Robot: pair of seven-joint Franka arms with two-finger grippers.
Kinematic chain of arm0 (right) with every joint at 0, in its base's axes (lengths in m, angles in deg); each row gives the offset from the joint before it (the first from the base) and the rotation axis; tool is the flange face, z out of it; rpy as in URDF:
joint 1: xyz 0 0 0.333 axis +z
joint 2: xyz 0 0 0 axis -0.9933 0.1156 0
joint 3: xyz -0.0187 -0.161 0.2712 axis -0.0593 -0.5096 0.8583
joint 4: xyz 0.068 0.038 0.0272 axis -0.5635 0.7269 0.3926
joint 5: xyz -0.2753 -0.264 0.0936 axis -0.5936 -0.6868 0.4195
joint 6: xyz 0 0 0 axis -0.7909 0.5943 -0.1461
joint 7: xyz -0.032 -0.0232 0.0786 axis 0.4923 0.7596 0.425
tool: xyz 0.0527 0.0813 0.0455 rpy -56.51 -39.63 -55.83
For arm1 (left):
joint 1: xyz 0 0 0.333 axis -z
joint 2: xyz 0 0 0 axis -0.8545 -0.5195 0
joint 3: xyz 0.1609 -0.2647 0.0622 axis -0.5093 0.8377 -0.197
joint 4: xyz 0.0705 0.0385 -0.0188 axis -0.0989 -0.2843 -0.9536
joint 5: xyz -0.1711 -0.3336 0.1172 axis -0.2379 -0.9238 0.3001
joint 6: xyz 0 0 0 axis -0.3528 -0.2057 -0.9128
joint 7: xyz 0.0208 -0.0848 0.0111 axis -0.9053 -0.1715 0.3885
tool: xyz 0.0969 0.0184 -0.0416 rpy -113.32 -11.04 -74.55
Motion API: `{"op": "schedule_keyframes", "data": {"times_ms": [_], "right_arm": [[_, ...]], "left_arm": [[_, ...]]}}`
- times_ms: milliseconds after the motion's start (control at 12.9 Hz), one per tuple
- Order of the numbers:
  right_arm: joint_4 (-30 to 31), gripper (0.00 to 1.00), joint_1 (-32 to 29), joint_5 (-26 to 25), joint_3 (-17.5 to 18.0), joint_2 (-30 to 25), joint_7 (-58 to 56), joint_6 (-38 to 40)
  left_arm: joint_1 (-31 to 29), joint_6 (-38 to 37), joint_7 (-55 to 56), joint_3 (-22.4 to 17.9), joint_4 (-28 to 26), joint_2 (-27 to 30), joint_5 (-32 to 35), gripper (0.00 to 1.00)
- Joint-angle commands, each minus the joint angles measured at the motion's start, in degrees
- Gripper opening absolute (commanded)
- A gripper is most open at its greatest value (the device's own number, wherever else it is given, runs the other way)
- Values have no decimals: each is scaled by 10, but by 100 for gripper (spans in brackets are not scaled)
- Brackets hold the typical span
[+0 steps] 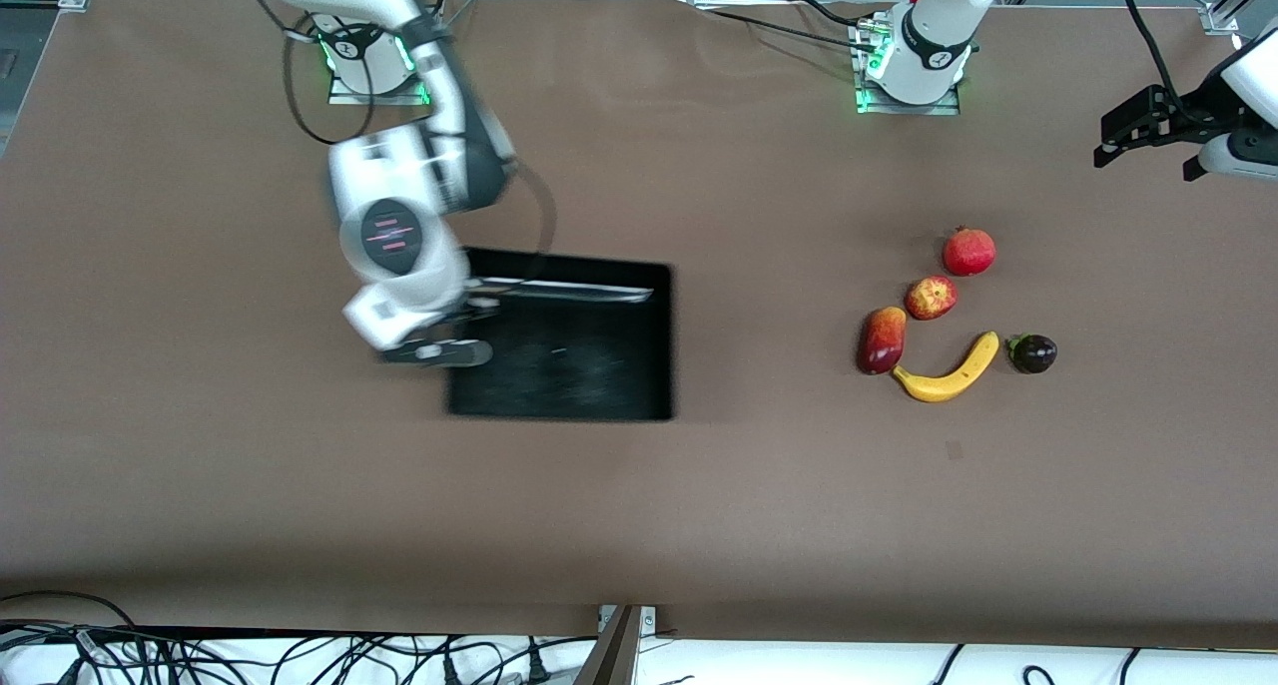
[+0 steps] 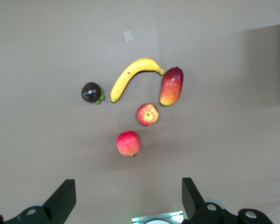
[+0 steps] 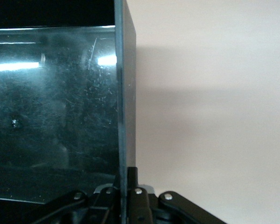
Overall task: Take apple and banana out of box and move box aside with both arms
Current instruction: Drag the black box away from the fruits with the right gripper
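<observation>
- The right gripper (image 1: 439,341), left of centre in the front view, has its fingers pinched on the wall of the black tray (image 1: 589,365) at the end toward the right arm; in the right wrist view that wall (image 3: 123,102) runs straight down between the jaws.
- The left gripper (image 1: 1148,131) hangs at the upper right edge of the front view, fingers spread wide, holding nothing.
- The banana (image 1: 949,370) and apple (image 1: 931,297) lie at centre right, close together among a pomegranate (image 1: 969,251), a mango (image 1: 882,340) and a dark mangosteen (image 1: 1033,352).
- Bare brown table (image 1: 759,485) lies between the tray and the fruit.
- The right arm hides the tray's corner and is blurred.
</observation>
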Motion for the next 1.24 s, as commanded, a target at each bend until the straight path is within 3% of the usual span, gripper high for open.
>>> {"op": "schedule_keyframes", "data": {"times_ms": [0,309,541,696,928,1006,1083,1160], "right_arm": [[53,0,-26,9,-65,-36,-88,-12],[108,0,-118,54,-66,-27,-169,-66],[172,0,-144,55,-66,-27,-267,-140],[172,0,-148,53,-66,-26,-346,-134],[176,0,-153,55,-66,-25,-368,-131],[176,67,-156,56,-66,-25,-368,-132],[173,100,-159,56,-66,-28,-375,-129],[164,100,-158,56,-67,-32,-375,-118]], "left_arm": [[-1,-14,5,-2,41,-21,-4,100],[-3,-11,0,-3,42,-24,-4,100],[-3,5,6,-3,42,-27,-4,100],[-4,7,5,-3,42,-27,-2,100],[-9,9,5,-3,44,-27,-2,100],[-9,9,5,-3,44,-27,-3,100],[-9,9,5,-3,44,-28,-3,100],[-9,9,5,-3,44,-28,-3,100]]}}
